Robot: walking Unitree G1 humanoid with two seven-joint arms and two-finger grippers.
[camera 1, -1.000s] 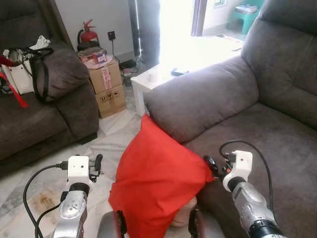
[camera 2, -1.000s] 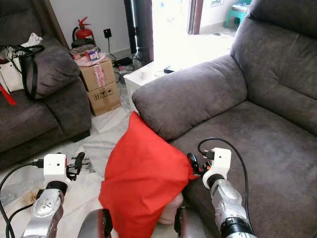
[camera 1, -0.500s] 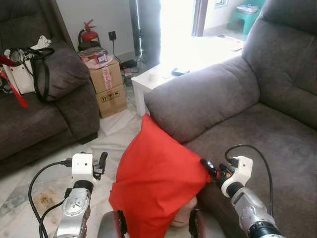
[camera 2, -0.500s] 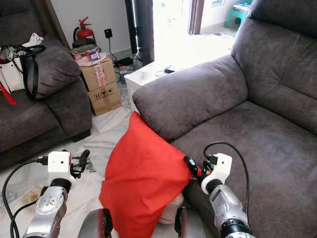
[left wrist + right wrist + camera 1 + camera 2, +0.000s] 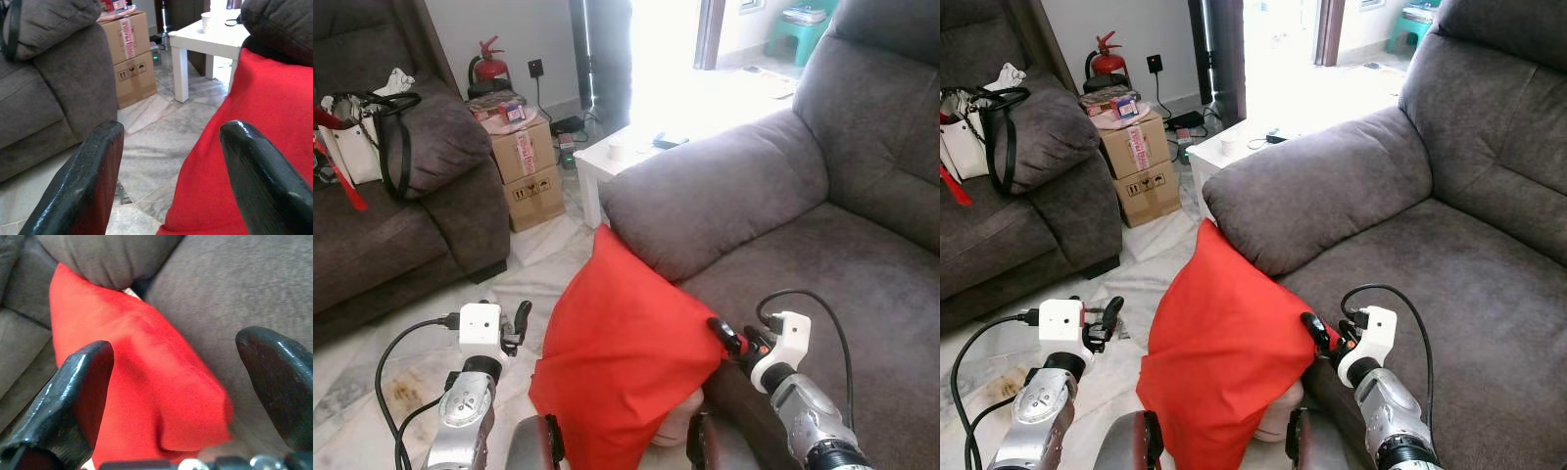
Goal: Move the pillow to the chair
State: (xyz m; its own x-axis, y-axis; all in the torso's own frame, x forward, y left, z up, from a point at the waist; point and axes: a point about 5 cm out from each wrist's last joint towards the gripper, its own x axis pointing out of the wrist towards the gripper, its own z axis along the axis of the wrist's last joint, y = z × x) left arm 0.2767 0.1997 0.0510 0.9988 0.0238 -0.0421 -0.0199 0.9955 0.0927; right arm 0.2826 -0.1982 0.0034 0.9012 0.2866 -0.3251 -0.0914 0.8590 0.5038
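The red pillow [image 5: 622,362] stands low in front of me, its top corner leaning against the armrest of the grey chair [image 5: 862,264]. My left gripper [image 5: 518,321] is open just to the pillow's left, a short gap away from it. In the left wrist view the pillow [image 5: 254,147] lies past one black finger [image 5: 85,186]. My right gripper [image 5: 719,333] is open at the pillow's right corner, above the front of the chair's seat. The right wrist view has the pillow [image 5: 161,382] between the open fingers [image 5: 73,391].
A grey sofa [image 5: 401,235] with a white handbag [image 5: 357,147] stands at the left. Stacked cardboard boxes [image 5: 524,166], a fire extinguisher [image 5: 487,67] and a white side table [image 5: 617,157] with a cup are behind. The marble floor [image 5: 401,362] spreads at lower left.
My left gripper has come forward and right, closer to the pillow. My right gripper has shifted left to the pillow's right corner. The pillow has stayed in place.
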